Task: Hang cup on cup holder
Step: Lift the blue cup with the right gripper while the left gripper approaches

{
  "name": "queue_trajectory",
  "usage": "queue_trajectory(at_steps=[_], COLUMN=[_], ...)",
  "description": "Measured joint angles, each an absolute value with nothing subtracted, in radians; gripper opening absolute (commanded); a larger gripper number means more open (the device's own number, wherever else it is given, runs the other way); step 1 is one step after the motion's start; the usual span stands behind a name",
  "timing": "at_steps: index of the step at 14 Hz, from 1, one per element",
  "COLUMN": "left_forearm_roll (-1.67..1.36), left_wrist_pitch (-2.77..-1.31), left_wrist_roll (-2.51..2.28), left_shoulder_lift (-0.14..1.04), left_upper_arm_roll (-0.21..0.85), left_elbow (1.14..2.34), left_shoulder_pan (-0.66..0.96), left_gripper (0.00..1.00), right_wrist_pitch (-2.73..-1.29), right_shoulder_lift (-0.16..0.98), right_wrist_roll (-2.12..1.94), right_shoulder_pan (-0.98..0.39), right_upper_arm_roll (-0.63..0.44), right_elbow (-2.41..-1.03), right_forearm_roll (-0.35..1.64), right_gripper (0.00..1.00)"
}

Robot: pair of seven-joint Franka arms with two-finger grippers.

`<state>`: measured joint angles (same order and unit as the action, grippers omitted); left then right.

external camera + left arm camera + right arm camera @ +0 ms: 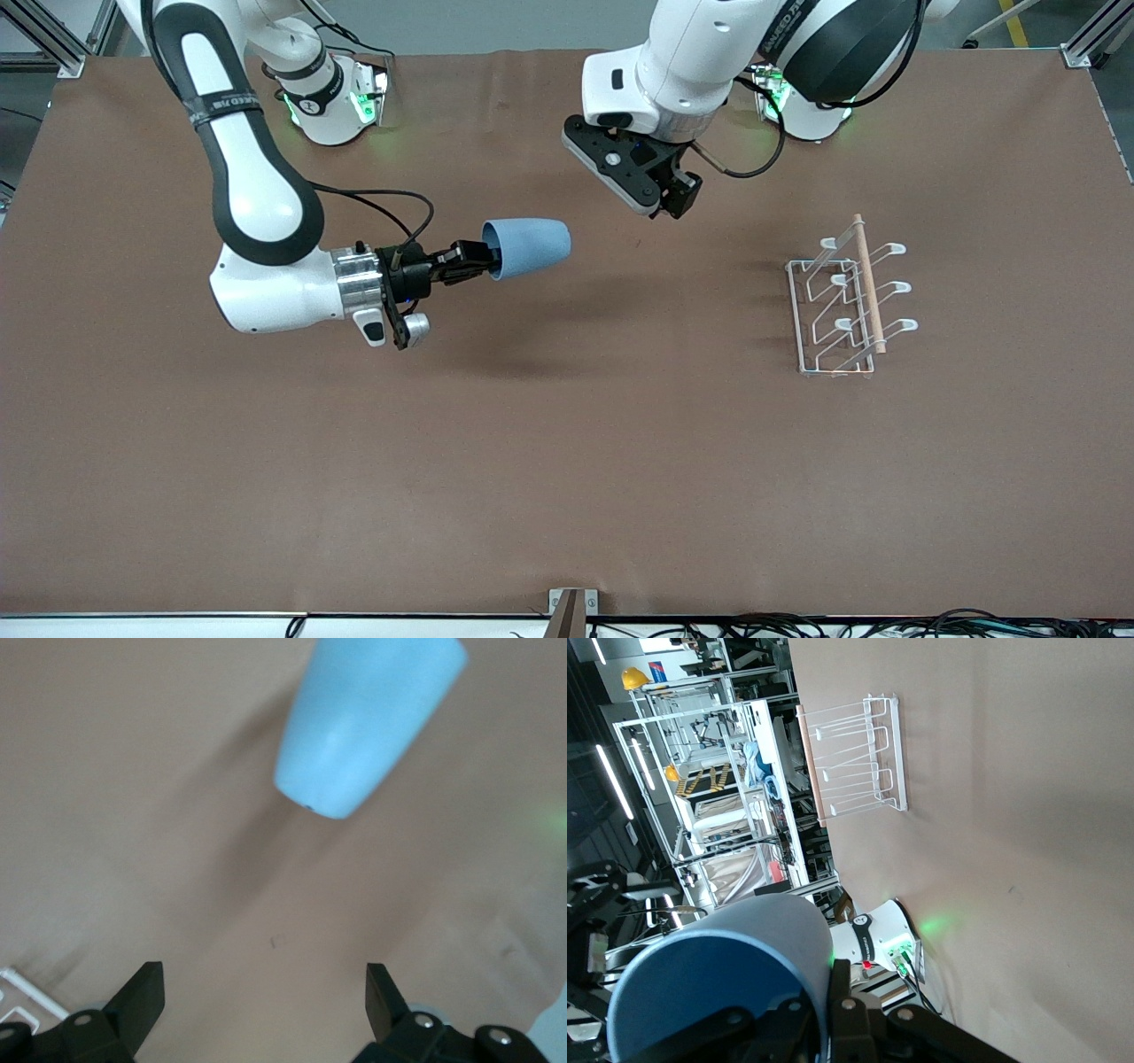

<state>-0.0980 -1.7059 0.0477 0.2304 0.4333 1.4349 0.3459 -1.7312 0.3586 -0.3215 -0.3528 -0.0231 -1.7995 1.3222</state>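
The light-blue cup (530, 248) is held sideways in the air over the middle of the table, its mouth toward my right gripper (485, 261), which is shut on its rim. In the right wrist view the cup (718, 983) shows its darker blue inside, with one finger of the right gripper (828, 1010) on each side of the wall. My left gripper (671, 206) hangs open and empty above the table, near the cup. In the left wrist view the left gripper (266, 979) is wide open, with the cup's base (368, 722) ahead of it. The white wire cup holder (849, 297) stands toward the left arm's end, also in the right wrist view (855, 757).
Brown table cover (567, 478) with bare room nearer the front camera. The arms' bases (332, 102) stand along the table's edge farthest from the front camera. A corner of the rack (18, 988) shows in the left wrist view.
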Motion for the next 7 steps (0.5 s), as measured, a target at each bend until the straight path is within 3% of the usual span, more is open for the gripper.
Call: queue_trajectory(at_steps=[7], left_forearm_roll=[-0.109], left_wrist_pitch=[-1.914], left_wrist_roll=[0.094], left_shoulder_lift=[0.278], left_upper_arm_roll=[0.450], left_elbow=[1.434], left_shoulder_pan=[0.377], left_gripper=[1.00], right_wrist_pitch=[-1.730], right_shoulder_lift=[0.377], right_wrist_roll=[-0.325], right_shoulder_pan=[-0.353], right_upper_arm_roll=[-0.019], right_elbow=[-1.797], right_forearm_roll=[1.352], right_gripper=[0.05])
